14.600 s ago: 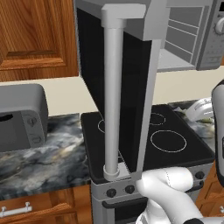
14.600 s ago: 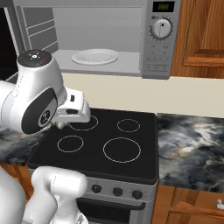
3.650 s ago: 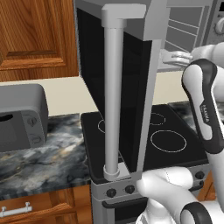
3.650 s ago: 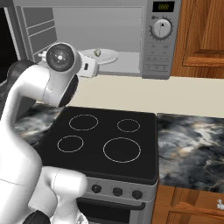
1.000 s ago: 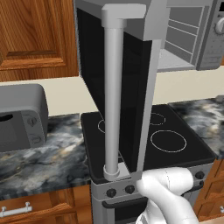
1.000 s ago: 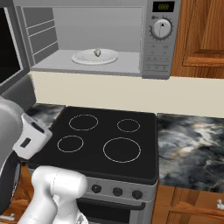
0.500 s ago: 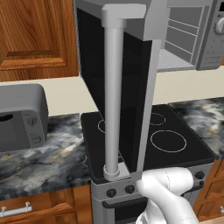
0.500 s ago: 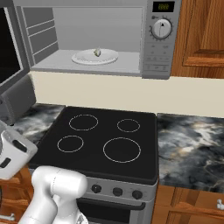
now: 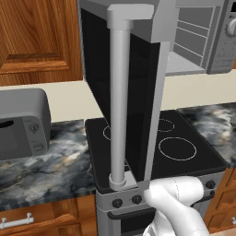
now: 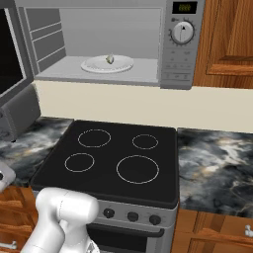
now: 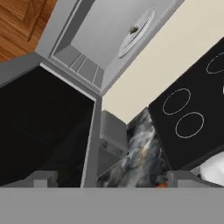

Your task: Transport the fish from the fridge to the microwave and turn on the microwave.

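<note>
Resting on the white turntable plate (image 10: 107,64) inside the microwave (image 10: 111,42), the fish (image 10: 110,59) sits a little toward 3 o'clock of the plate's middle. The microwave door (image 9: 124,87) hangs wide open over the stove (image 10: 116,158). In the hand view the gripper (image 11: 111,178) has its fingers spread far apart, holding nothing, below the open door.

Glossy white, rounded arm (image 10: 62,217) segments with smooth, bulbous casing.
</note>
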